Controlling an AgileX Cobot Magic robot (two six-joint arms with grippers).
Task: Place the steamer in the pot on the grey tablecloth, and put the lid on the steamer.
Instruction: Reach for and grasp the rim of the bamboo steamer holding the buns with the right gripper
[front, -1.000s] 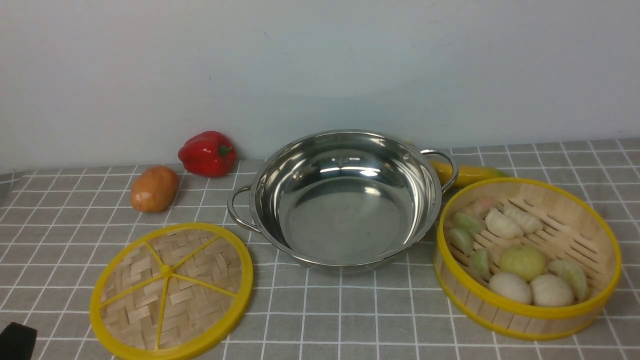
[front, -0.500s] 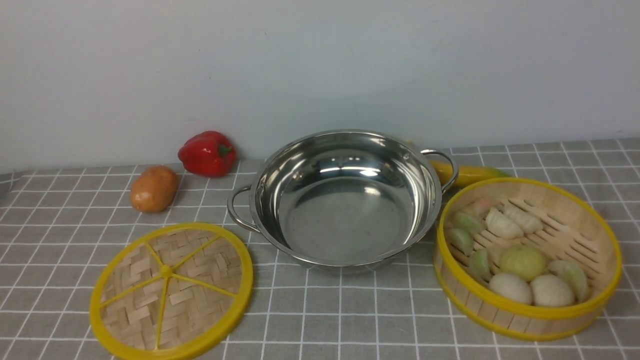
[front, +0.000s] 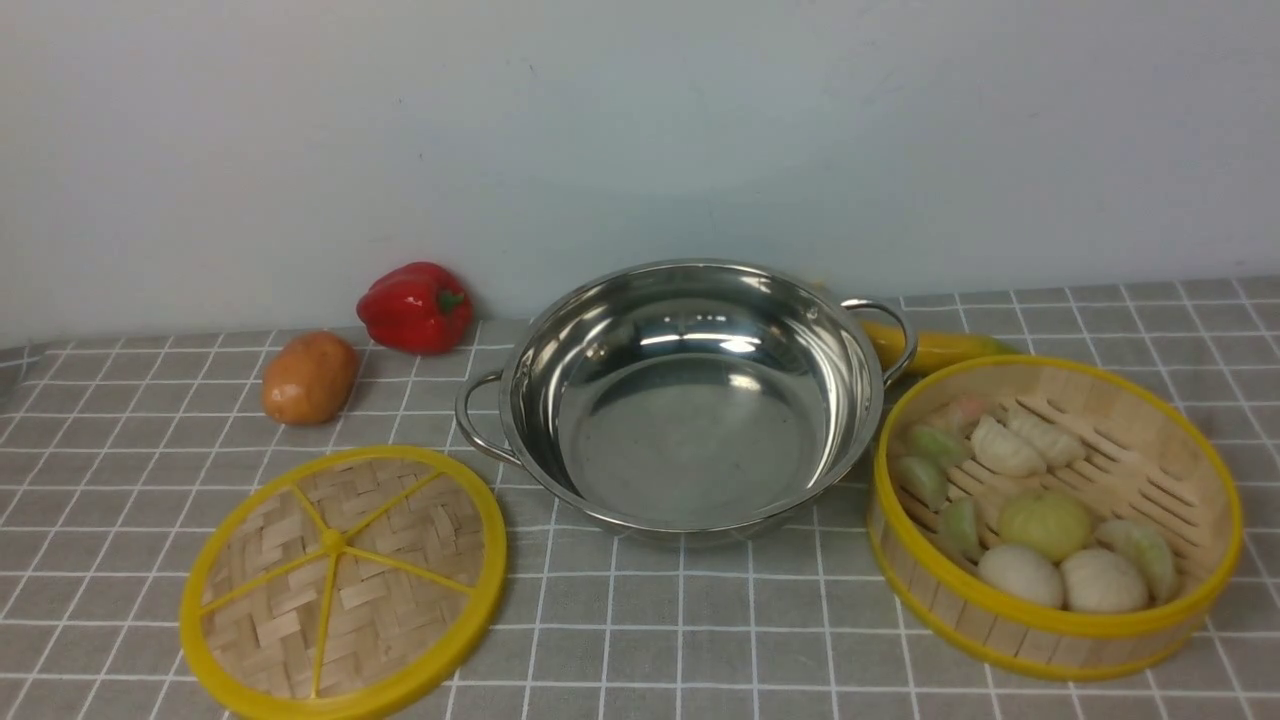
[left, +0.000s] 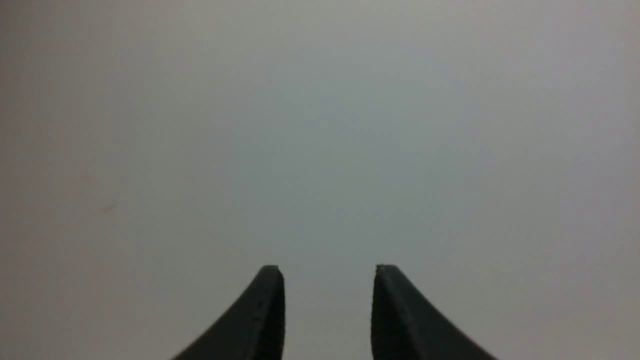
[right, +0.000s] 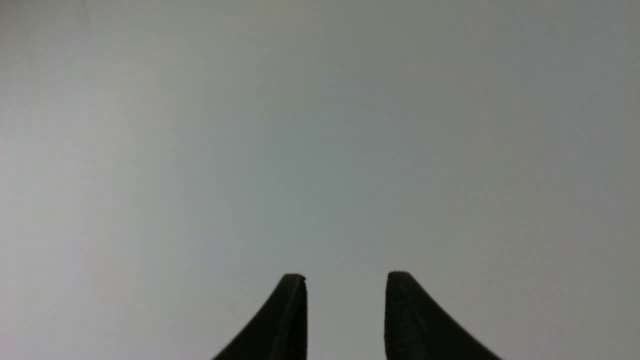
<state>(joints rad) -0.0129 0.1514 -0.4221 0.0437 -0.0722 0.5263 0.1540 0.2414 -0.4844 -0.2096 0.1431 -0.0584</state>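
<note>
The steamer (front: 1125, 408), a bamboo basket with yellow rims holding dumplings and buns (front: 1045, 522), stands on the grey tablecloth (front: 700, 630) at the right. Left of it and a little farther back sits the empty shiny pot (front: 690, 440). The flat woven lid (front: 340, 580) lies on the cloth at the front left. Neither gripper shows in the front view. In its wrist view, my left gripper (left: 327, 280) is open with nothing between its fingers, facing a blank wall. My right gripper (right: 345, 285) is open and empty too, also facing blank wall.
A red bell pepper (front: 415, 305) and a brown potato (front: 308, 377) lie at the back left near the wall. A yellow vegetable (front: 940, 348) lies behind the pot's right handle. The pale wall closes off the back of the table.
A black part of the left arm that showed in the front view's bottom left corner one second ago has left that view. Nothing on the table has moved.
</note>
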